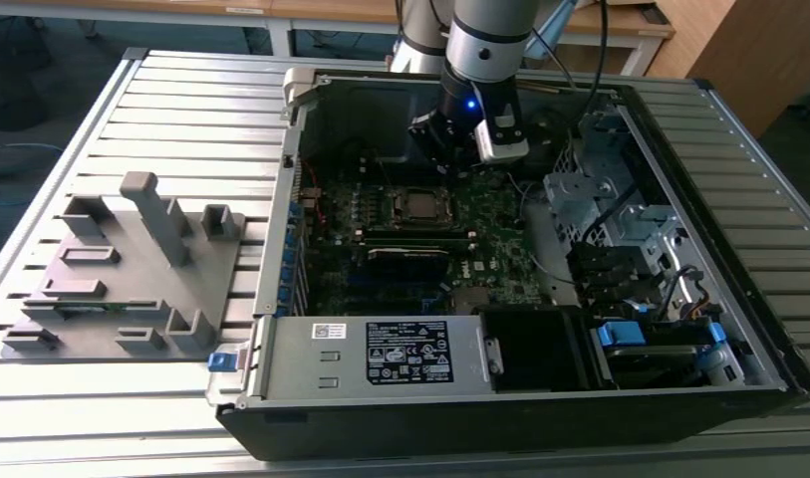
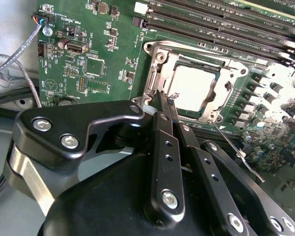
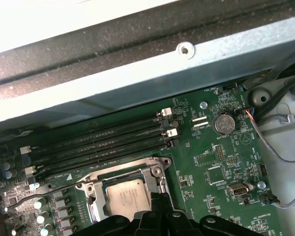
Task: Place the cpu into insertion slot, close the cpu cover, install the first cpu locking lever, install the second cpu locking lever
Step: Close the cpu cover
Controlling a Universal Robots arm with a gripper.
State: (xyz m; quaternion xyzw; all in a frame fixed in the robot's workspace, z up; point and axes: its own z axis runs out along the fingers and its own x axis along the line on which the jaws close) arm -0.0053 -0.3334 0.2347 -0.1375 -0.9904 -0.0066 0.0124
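The cpu point(image 2: 199, 88) lies flat in the insertion slot point(image 2: 155, 78) on the green motherboard, its silver top showing point(image 3: 128, 196). The cpu cover point(image 2: 160, 54) is down, framing the chip, and appears again in the first wrist view point(image 3: 155, 172). My gripper point(image 2: 162, 101) is shut with nothing between its black fingers, and its tips are at the socket's edge point(image 3: 161, 200). I cannot tell whether they touch the cover. A thin wire locking lever point(image 2: 238, 152) sticks out loose beside the socket. Another lever point(image 3: 39, 192) runs along the socket toward the capacitors. In the exterior view the gripper point(image 1: 440, 164) hangs just behind the socket point(image 1: 418, 206).
Long memory slots point(image 3: 103, 142) run beside the socket. Capacitors point(image 2: 273, 93) stand near it. The case walls point(image 1: 298, 149), a drive cage point(image 1: 604, 199) and the power supply point(image 1: 378, 354) box in the board. A grey fixture point(image 1: 126, 269) sits on the slatted table at the exterior view's left.
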